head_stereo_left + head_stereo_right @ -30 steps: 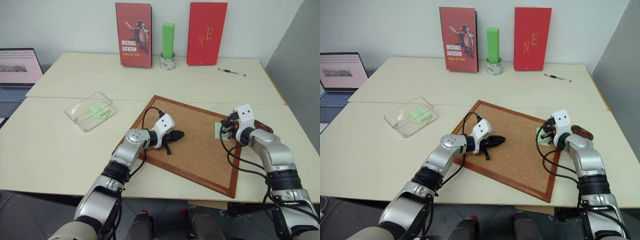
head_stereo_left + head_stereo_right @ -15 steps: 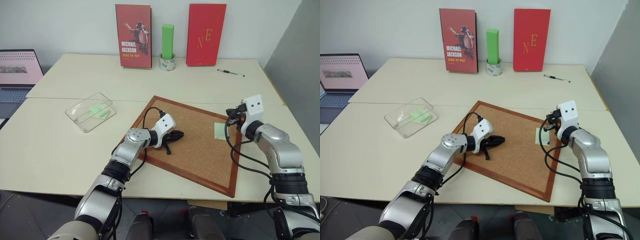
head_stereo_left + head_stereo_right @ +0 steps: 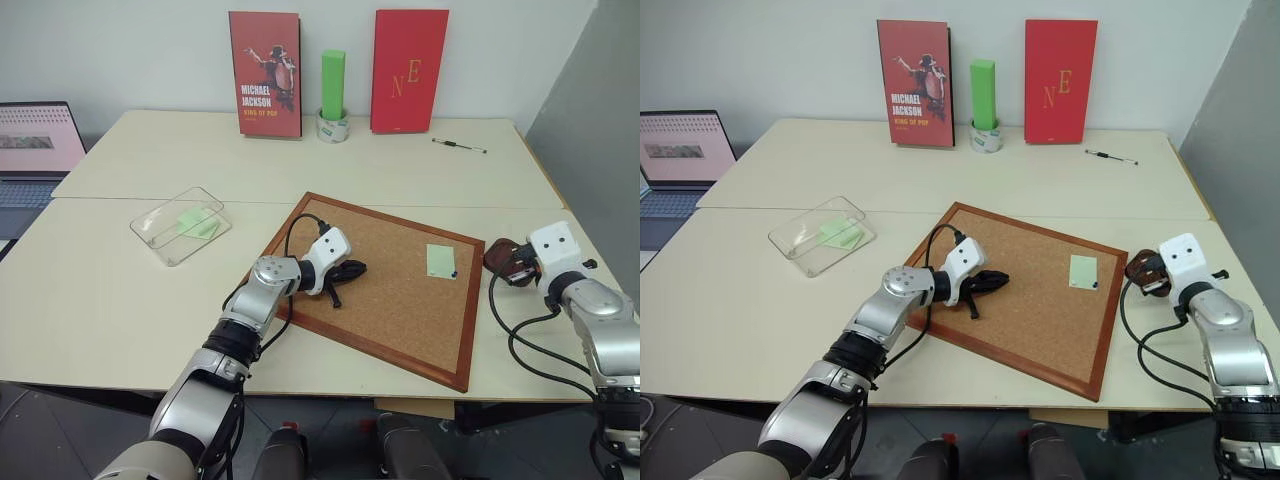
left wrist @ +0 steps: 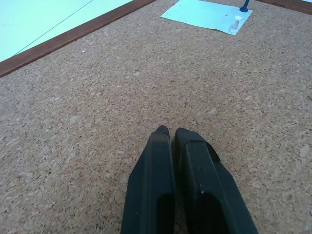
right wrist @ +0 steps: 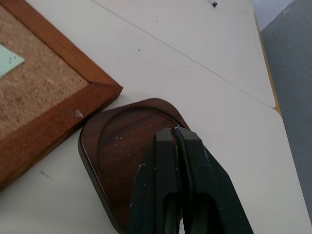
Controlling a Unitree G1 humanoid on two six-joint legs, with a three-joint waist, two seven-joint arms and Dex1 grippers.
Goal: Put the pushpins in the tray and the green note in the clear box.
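Observation:
A pale green note (image 3: 440, 261) lies on the cork board (image 3: 380, 305) near its right edge. On the note are two tiny pushpins, a pale one (image 4: 235, 23) and a blue one (image 4: 243, 7). The dark brown tray (image 5: 112, 156) sits on the table just off the board's right corner. My right gripper (image 5: 174, 130) is shut and hovers over the tray's hollow; I see nothing between its tips. My left gripper (image 3: 352, 270) is shut and rests low over the board's left part, with nothing in it. The clear box (image 3: 157, 236) at the left holds another green slip (image 3: 197, 221).
Two red books (image 3: 264, 73) (image 3: 409, 70) stand against the back wall, with a tall green block in a tape roll (image 3: 333, 92) between them. A pen (image 3: 460, 146) lies at the back right, a laptop (image 3: 35, 150) at the far left. The table's right edge is close to the tray.
My right gripper has swung from the note on the board out to the right, and is now over the tray. The note is uncovered. The left arm has stayed put.

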